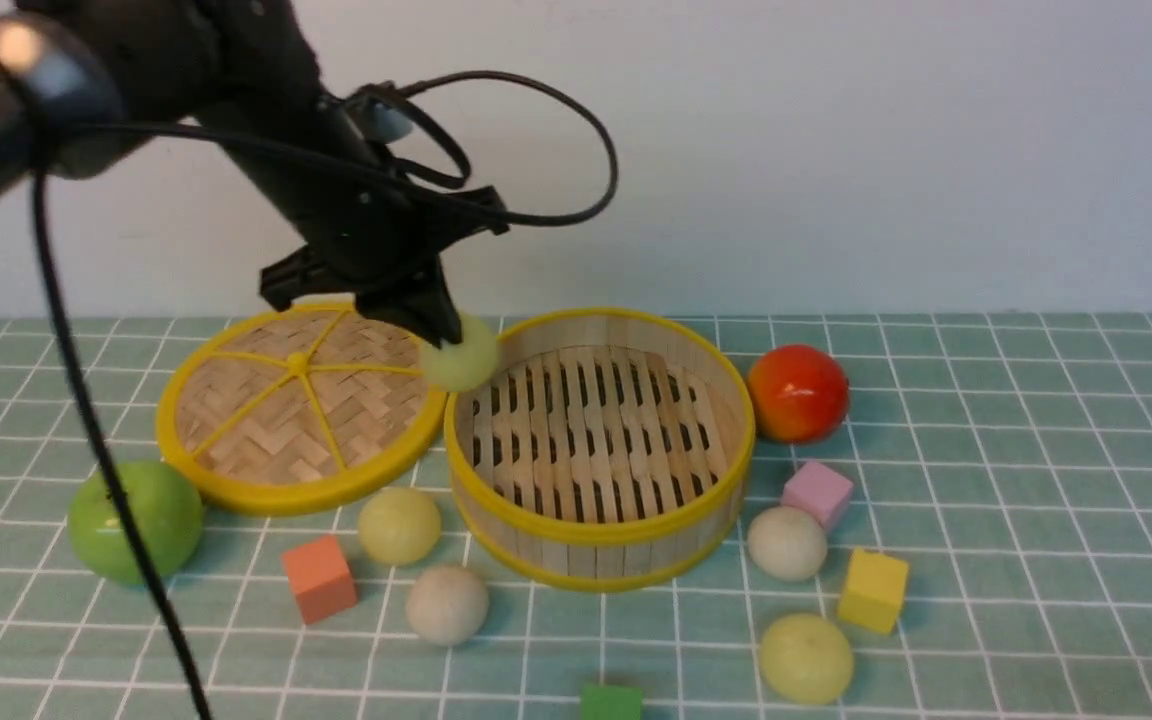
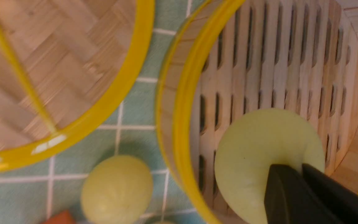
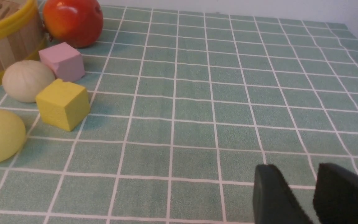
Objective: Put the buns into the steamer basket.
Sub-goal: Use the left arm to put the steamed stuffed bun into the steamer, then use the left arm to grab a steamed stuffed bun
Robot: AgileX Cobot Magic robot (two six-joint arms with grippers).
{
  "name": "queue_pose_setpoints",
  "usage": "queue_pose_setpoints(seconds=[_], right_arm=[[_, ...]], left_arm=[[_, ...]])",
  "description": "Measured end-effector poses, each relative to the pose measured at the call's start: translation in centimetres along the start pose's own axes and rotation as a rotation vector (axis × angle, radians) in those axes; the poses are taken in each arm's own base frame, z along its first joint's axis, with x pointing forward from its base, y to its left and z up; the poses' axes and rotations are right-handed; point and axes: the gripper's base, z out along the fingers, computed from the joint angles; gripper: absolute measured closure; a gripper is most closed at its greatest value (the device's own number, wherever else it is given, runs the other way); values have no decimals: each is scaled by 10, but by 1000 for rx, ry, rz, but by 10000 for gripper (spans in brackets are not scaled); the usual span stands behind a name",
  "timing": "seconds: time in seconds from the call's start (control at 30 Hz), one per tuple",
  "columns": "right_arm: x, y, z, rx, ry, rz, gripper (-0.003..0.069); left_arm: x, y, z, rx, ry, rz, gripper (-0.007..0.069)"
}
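Quick status from me: my left gripper [image 1: 441, 335] is clamped tight on one pale yellow-green bun [image 1: 464, 362]. That held bun hangs at the left rim of the steamer basket [image 1: 601, 530], and in my left wrist view it's over the slatted floor just inside the wall.

Bun count is five.
- Three are yellow-green. Besides the held one, there's a second yellow-green bun [image 1: 399, 525] on the counter [image 1: 1036, 500] just off the basket's front left. A third yellow-green bun [image 1: 805, 657] sits out in front toward its right.
- Two are off-white. The first off-white bun [image 1: 447, 603] is near the basket's front left, and the other off-white bun [image 1: 786, 542] is just beside its front right wall.

One woven lid [image 1: 301, 405] lies flat just left of the basket. There are two apples:
- a green apple [image 1: 134, 520] left of the basket, beyond the lid
- a red-orange apple [image 1: 797, 393] close by the basket's right

Then four cubes:
- an orange cube [image 1: 319, 578] front left of the basket
- a pink cube [image 1: 817, 493] to its right
- a yellow cube [image 1: 873, 590] also to its right
- a green cube [image 1: 610, 702] straight in front

My right gripper [image 3: 301, 177] is well off to the basket's right, fingers apart over the counter.
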Motion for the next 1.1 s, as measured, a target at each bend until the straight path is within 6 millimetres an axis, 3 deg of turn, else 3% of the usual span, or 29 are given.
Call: queue_pose_setpoints(seconds=[0.13, 0.37, 0.57, 0.73, 0.9, 1.0, 1.03, 1.07, 1.1], right_arm=[[0, 0, 0, 0, 0, 0, 420], [0, 0, 0, 1, 0, -2, 420], [0, 0, 0, 1, 0, -2, 420], [0, 0, 0, 1, 1, -3, 420], [0, 0, 0, 1, 0, -3, 420], [0, 0, 0, 1, 0, -3, 420], [0, 0, 0, 1, 0, -3, 420], [0, 0, 0, 1, 0, -3, 420], [0, 0, 0, 2, 0, -4, 420]], left_arm=[[-8, -16, 38, 7, 14, 42, 630], [-17, -9, 81, -6, -13, 39, 626], [-21, -3, 88, -56, -59, 39, 582], [-22, -1, 86, -73, -68, -3, 446], [-17, -4, 63, -106, -19, 35, 220], [-14, -9, 18, -162, -39, 84, 133], [-13, -9, 14, -167, -41, 88, 130], [-12, -11, -18, -208, -88, 108, 110], [-11, -11, -33, -223, -116, 113, 107]])
